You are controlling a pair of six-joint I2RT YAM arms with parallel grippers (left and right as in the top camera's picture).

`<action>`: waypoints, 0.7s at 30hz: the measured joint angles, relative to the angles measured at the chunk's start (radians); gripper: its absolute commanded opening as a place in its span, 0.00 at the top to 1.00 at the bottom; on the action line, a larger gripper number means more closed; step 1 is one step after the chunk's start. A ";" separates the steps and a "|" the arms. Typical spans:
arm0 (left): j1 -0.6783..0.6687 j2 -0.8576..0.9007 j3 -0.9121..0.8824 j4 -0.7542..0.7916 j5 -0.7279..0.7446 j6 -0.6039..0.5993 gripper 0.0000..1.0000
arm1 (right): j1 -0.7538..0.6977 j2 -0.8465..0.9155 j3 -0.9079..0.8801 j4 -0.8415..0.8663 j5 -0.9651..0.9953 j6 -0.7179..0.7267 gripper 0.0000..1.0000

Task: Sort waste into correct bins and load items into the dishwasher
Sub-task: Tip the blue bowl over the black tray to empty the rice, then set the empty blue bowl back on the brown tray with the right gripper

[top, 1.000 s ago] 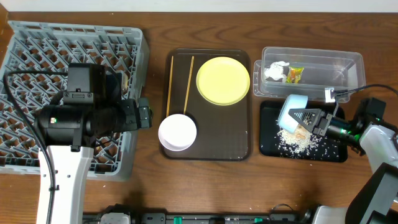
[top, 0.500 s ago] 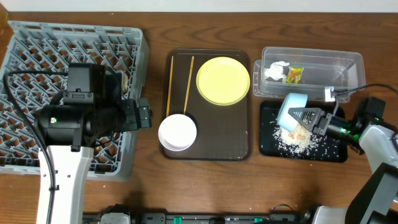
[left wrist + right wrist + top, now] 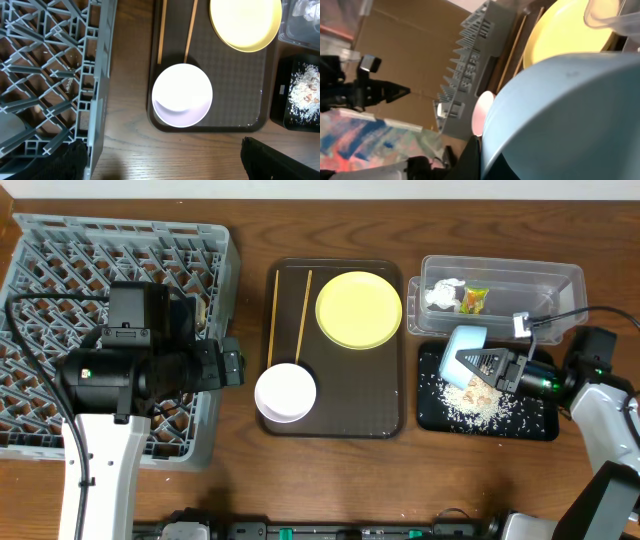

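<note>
— How far along is it?
— The tissue (image 3: 445, 292) and wrapper (image 3: 474, 300) are in the clear tub (image 3: 560, 285). The right gripper (image 3: 480, 368) is clamped on the light blue bowl (image 3: 466, 342), tipped over the black tray (image 3: 537, 421) where the rice scraps (image 3: 474, 404) lie.
— And the dish rack (image 3: 60, 260)?
— A rounded, cup-like item loaded that I can see. The yellow plate (image 3: 359, 309), white bowl (image 3: 285, 392) and chopsticks (image 3: 272, 315) sit on the brown tray (image 3: 385, 418), and the left gripper (image 3: 160, 167) hangs spread and empty
</note>
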 measured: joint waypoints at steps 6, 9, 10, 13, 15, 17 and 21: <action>0.000 0.000 0.000 0.000 0.000 0.000 0.02 | 0.025 -0.013 0.000 0.024 0.129 0.128 0.99; 0.000 0.000 0.000 0.000 0.000 0.000 0.02 | 0.078 -0.048 0.000 0.046 0.179 0.164 0.99; 0.000 0.000 0.000 0.000 0.000 0.000 0.02 | 0.094 -0.059 0.000 0.042 0.187 0.172 0.99; 0.000 0.000 0.000 0.000 0.000 0.000 0.02 | 0.192 -0.106 0.008 0.009 0.250 0.187 0.99; 0.000 0.000 0.000 0.000 0.000 0.000 0.02 | 0.288 -0.133 0.030 -0.021 0.331 0.193 0.99; 0.000 0.000 0.000 0.000 0.000 0.000 0.02 | 0.472 -0.163 0.082 -0.062 0.483 0.207 0.99; 0.000 0.000 0.000 0.000 0.000 0.000 0.02 | 0.764 -0.166 0.137 -0.071 0.808 0.252 0.99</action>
